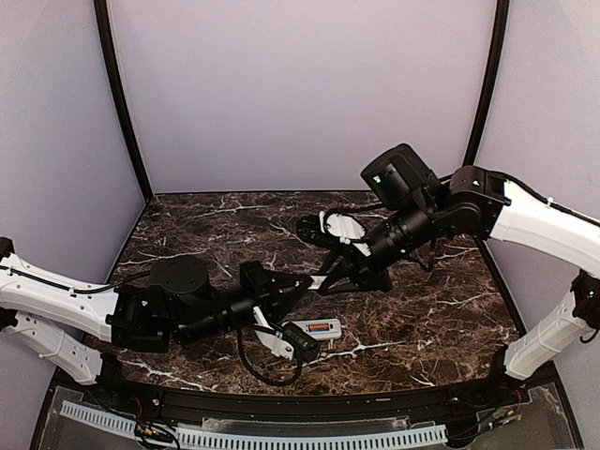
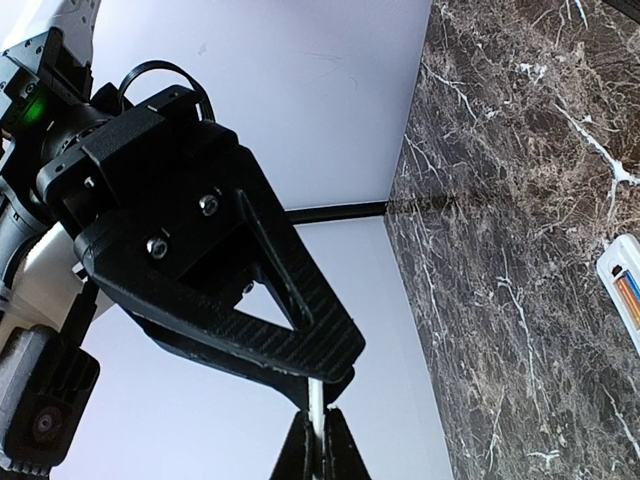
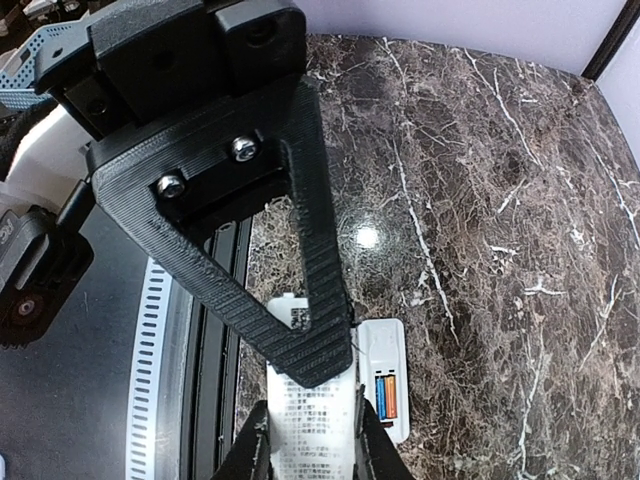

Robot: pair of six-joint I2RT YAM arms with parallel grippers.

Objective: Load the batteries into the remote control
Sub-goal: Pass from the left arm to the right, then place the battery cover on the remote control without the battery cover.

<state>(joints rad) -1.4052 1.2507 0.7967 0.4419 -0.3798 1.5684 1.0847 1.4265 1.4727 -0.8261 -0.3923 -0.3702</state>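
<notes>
The white remote control (image 1: 305, 328) lies bay-up on the marble table near the front edge. The batteries (image 1: 322, 327), orange and blue, sit side by side in its bay. They also show in the right wrist view (image 3: 386, 395), in the remote (image 3: 385, 345). My left gripper (image 1: 303, 282) and right gripper (image 1: 328, 277) meet above the table, both shut on a flat white cover piece (image 1: 317, 279). In the right wrist view my gripper (image 3: 310, 445) grips the printed cover (image 3: 310, 420) by its sides. In the left wrist view my gripper (image 2: 320, 445) pinches the cover (image 2: 317, 400) edge-on.
Dark marble table (image 1: 441, 309) with purple walls behind and at the sides. A black rail and a white slotted strip (image 1: 281, 436) run along the front edge. The remote shows at the right edge of the left wrist view (image 2: 615, 270).
</notes>
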